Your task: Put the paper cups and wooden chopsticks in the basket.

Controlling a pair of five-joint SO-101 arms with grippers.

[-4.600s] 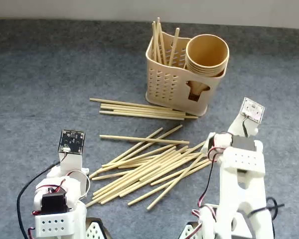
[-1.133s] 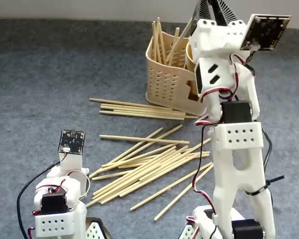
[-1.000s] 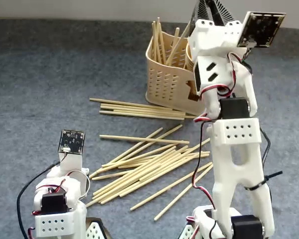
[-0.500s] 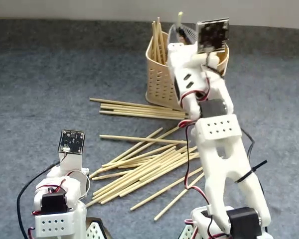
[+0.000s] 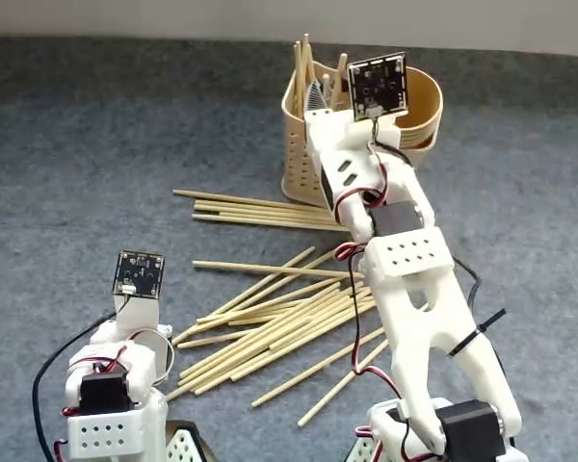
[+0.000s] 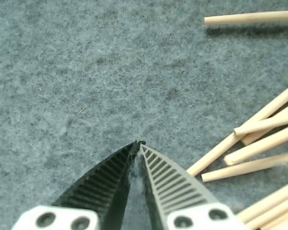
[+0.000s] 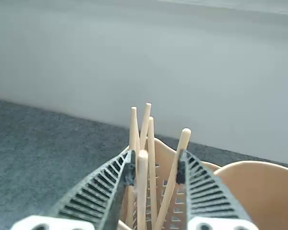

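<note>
The paper cups [image 5: 416, 101] sit nested as one stack inside the basket [image 5: 303, 164], filling one of its two compartments. The upright chopsticks [image 5: 302, 69] stand in the basket's other compartment, their tips above its rim. The right gripper [image 5: 318, 94] hangs directly over that chopstick compartment. In the right wrist view its jaws stand apart, and the top of a single chopstick [image 7: 142, 175] rises between them, close against one finger but not clamped. A second stick leans just beside the other finger.

On the grey felt [image 5: 87, 144] just in front of the basket, a flat row of chopsticks [image 5: 270, 212] lies side by side. Farther from the basket, a larger loose pile [image 5: 270, 327] fans out across the felt. The left gripper [image 6: 139, 143] is well apart from the basket, low over the felt, its jaws together with the tips touching and nothing between them. The ends of several sticks from the loose pile lie near it.
</note>
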